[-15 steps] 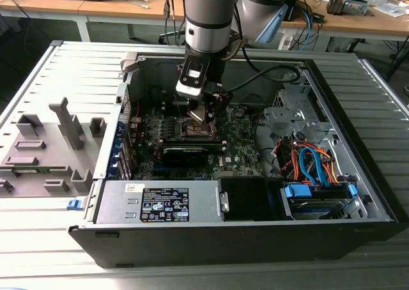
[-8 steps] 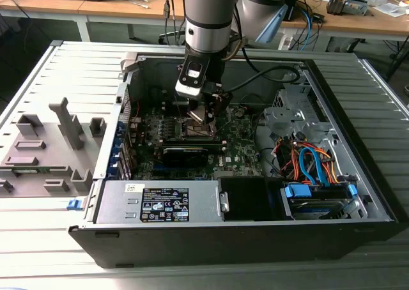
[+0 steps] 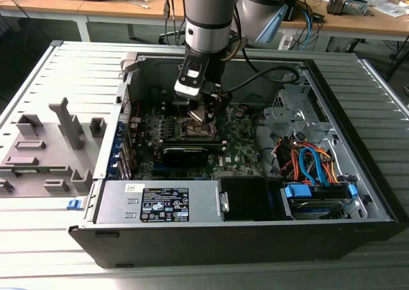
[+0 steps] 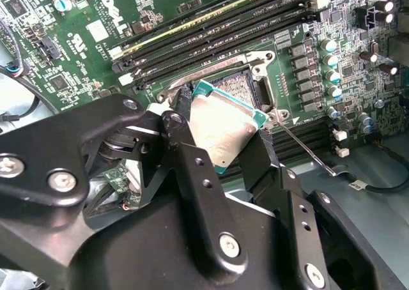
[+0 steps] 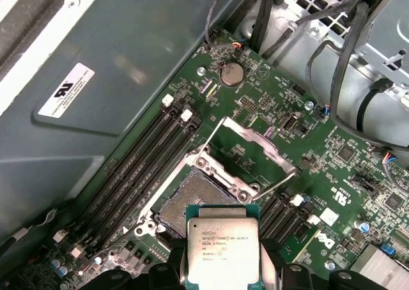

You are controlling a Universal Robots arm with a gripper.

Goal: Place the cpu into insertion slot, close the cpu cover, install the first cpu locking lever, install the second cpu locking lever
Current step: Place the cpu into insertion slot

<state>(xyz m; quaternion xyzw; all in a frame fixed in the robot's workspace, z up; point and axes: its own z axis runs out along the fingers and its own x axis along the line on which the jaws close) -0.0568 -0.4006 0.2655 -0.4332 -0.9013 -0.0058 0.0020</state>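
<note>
- On the exterior view's left, a grey moulded fixture (image 3: 45, 149) lay on the table beside the open computer case (image 3: 223, 239).
- In the centre, your gripper (image 3: 203, 114) hung over the green motherboard (image 3: 239, 146). Its fingers (image 4: 176, 133) were clamped on opposite edges of the cpu (image 5: 222, 251).
- You held the cpu metal face up, just over the insertion slot (image 5: 192, 197) and not seated. The slot's dark centre lay exposed.
- The cpu cover (image 5: 258, 142) stood swung open at the slot's edge, and a thin locking lever (image 4: 307, 151) stuck out unlatched.
- On the right, orange and blue cables (image 3: 313, 165) crowded the drive bay.
</note>
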